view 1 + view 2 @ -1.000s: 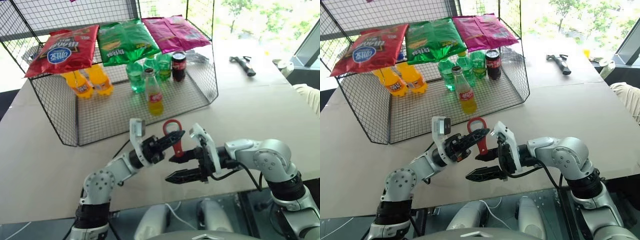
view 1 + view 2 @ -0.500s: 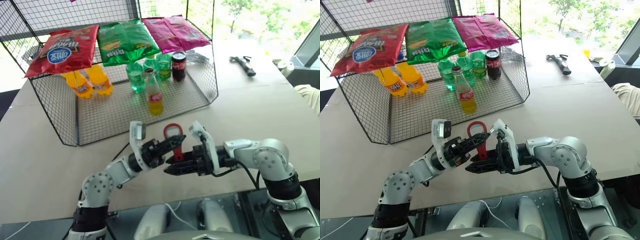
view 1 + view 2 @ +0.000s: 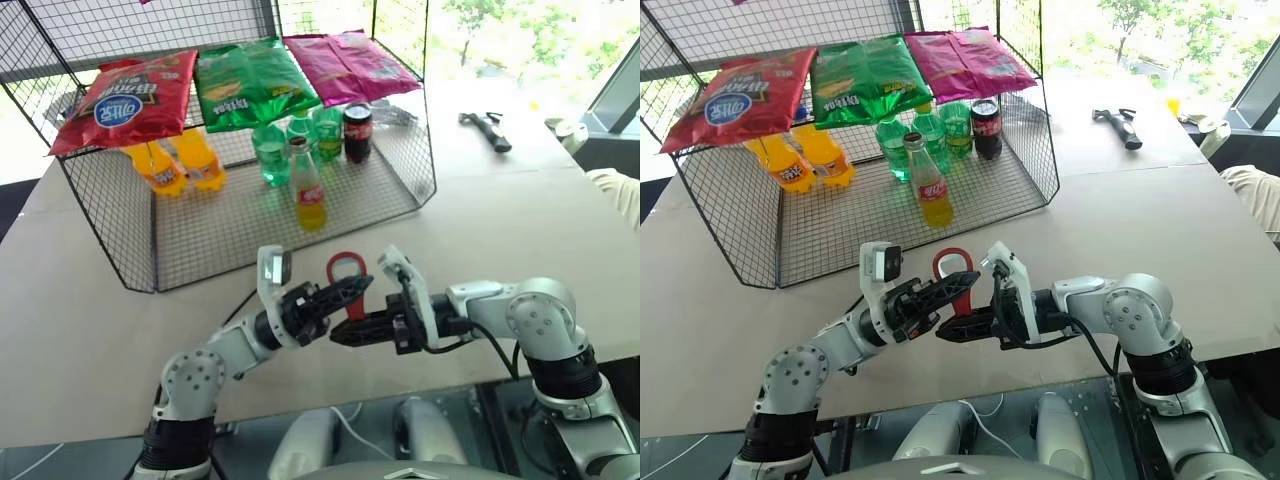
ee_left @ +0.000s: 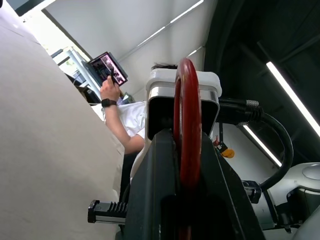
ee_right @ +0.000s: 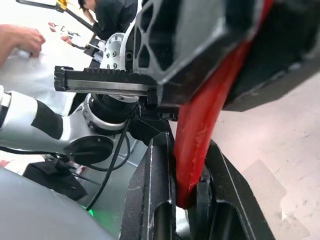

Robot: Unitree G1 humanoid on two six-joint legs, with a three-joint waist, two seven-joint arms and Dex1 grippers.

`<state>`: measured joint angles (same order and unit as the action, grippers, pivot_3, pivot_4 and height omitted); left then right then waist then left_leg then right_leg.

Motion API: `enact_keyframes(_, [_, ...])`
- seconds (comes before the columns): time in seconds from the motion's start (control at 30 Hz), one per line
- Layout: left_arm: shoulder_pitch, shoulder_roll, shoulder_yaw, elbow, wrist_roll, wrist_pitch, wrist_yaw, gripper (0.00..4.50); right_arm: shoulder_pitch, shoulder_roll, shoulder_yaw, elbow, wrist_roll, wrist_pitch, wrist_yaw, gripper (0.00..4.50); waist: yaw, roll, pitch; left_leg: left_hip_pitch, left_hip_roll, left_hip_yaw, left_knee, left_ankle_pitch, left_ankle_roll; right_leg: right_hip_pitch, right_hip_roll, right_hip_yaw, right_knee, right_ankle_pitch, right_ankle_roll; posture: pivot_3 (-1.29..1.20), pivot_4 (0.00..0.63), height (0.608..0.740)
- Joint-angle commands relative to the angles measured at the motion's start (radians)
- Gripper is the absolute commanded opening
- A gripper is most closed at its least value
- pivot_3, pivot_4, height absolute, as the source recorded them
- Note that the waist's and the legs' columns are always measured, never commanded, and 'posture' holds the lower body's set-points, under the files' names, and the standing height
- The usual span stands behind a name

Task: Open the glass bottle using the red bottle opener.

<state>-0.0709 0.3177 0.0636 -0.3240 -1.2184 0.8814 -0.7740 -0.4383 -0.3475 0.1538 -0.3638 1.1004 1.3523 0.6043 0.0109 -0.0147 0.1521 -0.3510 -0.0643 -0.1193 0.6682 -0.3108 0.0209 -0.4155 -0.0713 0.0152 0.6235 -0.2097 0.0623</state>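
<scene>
The red bottle opener (image 3: 346,270) hangs above the table's near edge, ring head up, held from both sides. My left gripper (image 3: 345,292) is shut on it just below the ring; in the left wrist view the ring (image 4: 186,120) stands edge-on between the black fingers. My right gripper (image 3: 347,329) comes in from the right and is shut on the handle's lower end (image 5: 207,125), pinched between its fingers (image 5: 155,200). The glass bottle (image 3: 309,190) of yellow drink stands upright and capped inside the wire cage, well beyond both grippers.
The wire cage (image 3: 400,190) holds green bottles (image 3: 270,150), orange plastic bottles (image 3: 180,165) and a dark can (image 3: 357,130), with snack bags (image 3: 250,80) on top. A black tool (image 3: 487,128) lies at the back right. A person's sleeve (image 3: 620,195) is at the right edge.
My right gripper, open a second ago just below the opener, has shut on its handle. The left gripper has kept its hold in about the same place.
</scene>
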Motion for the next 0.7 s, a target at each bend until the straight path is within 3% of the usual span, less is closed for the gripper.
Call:
enact_keyframes(0.03, [0.005, 0.009, -0.01, 0.003, 0.071, -0.041, 0.01, 0.0, -0.007, -0.005, -0.061, -0.017, 0.045, -0.005, -0.007, 0.06, 0.0, 0.0, 0.0, 0.0, 0.0, 0.0, 0.0, 0.0, 0.0, 0.0, 0.0, 0.0, 0.0, 0.0, 0.0, 0.0, 0.15, 0.74])
enact_keyframes(0.07, [0.002, 0.01, -0.012, 0.005, 0.074, -0.047, -0.001, 0.0, -0.007, -0.011, -0.06, -0.017, 0.04, -0.006, -0.009, 0.06, 0.0, 0.0, 0.0, 0.0, 0.0, 0.0, 0.0, 0.0, 0.0, 0.0, 0.0, 0.0, 0.0, 0.0, 0.0, 0.0, 0.15, 0.74])
enact_keyframes(0.13, [-0.002, 0.007, -0.013, 0.01, 0.084, -0.063, -0.006, 0.8, -0.009, -0.018, -0.058, -0.018, 0.036, -0.006, -0.013, 0.0, 0.0, 0.0, 0.0, 0.0, 0.0, 0.0, 0.0, 0.0, 0.0, 0.0, 0.0, 0.0, 0.0, 0.0, 0.0, 0.0, 0.15, 0.74])
enact_keyframes(0.2, [-0.007, 0.0, -0.008, 0.015, 0.086, -0.075, -0.003, 1.14, -0.006, -0.017, -0.06, -0.02, 0.039, -0.006, -0.022, 0.0, 0.0, 0.0, 0.0, 0.0, 0.0, 0.0, 0.0, 0.0, 0.0, 0.0, 0.0, 0.0, 0.0, 0.0, 0.0, 0.0, 0.15, 0.74])
enact_keyframes(0.3, [-0.014, -0.01, 0.009, 0.025, 0.1, -0.098, 0.009, 2.13, 0.005, -0.026, -0.069, -0.028, 0.04, -0.006, -0.027, 0.0, 0.0, 0.0, 0.0, 0.0, 0.0, 0.0, 0.0, 0.0, 0.0, 0.0, 0.0, 0.0, -0.001, 0.0, 0.0, 0.0, 0.15, 0.74])
enact_keyframes(0.47, [-0.022, -0.006, 0.055, 0.038, 0.13, -0.144, 0.031, 4.29, 0.058, -0.123, -0.093, -0.054, -0.015, -0.037, -0.006, 0.0, 0.003, 0.0, 0.0, -0.001, 0.0, -0.001, -0.001, 0.0, 0.0, 0.0, 0.0, -0.001, -0.002, 0.0, 0.0, 0.0, 0.15, 0.74])
enact_keyframes(0.57, [-0.005, -0.006, 0.096, -0.01, 0.131, -0.183, 0.044, 4.46, 0.113, -0.181, -0.101, -0.06, -0.143, -0.168, -0.027, 0.0, 0.002, 0.0, 0.0, -0.002, 0.0, -0.001, 0.0, 0.0, 0.001, 0.0, -0.001, -0.001, -0.003, 0.0, 0.0, 0.0, 0.15, 0.74])
enact_keyframes(0.7, [0.046, 0.026, 0.113, -0.084, 0.265, -0.283, 0.08, 4.46, 0.166, -0.181, -0.109, -0.033, -0.357, -0.419, -0.077, 0.0, -0.002, 0.001, 0.0, -0.003, 0.0, 0.001, -0.001, 0.0, 0.0, -0.002, 0.0, 0.0, -0.003, 0.0, 0.0, 0.0, 0.15, 0.74])
